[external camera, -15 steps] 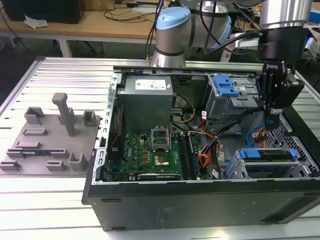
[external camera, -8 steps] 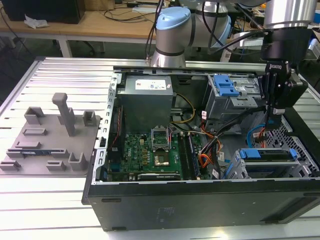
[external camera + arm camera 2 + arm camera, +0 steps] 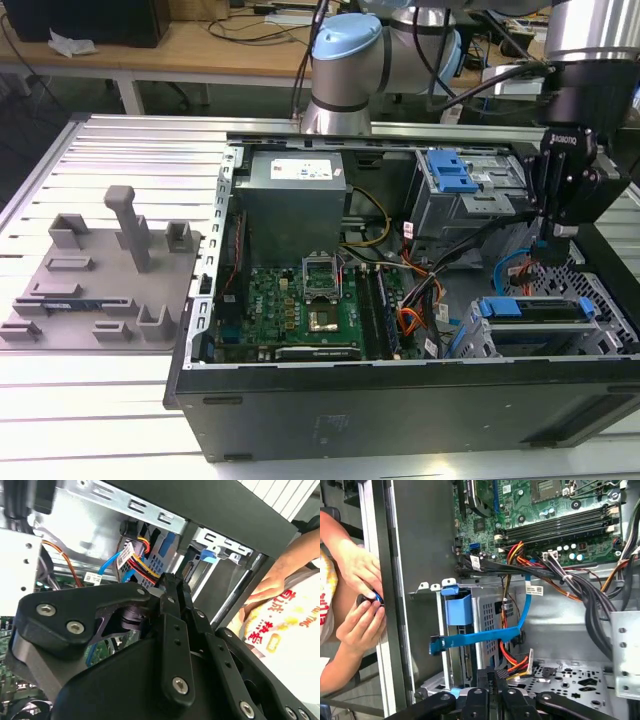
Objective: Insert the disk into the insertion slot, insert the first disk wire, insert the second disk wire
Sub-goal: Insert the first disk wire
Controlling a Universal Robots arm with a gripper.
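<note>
The disk, in its bright blue frame, sits inside the insertion slot, a grey perforated cage at the exterior view's right. The first disk wire, a light-blue flat cable, runs across the cage to a dark plug at the disk's edge; I cannot tell whether it is seated. My gripper hangs just above the cage. Its fingers are shut on the black plug of the second disk wire, whose orange, red and yellow strands lead to the fingertips.
A larger grey bay with a blue latch stands behind the cage. The motherboard and power supply lie toward the exterior view's left. A person's hands work outside the case wall. A grey fixture plate lies beside the case.
</note>
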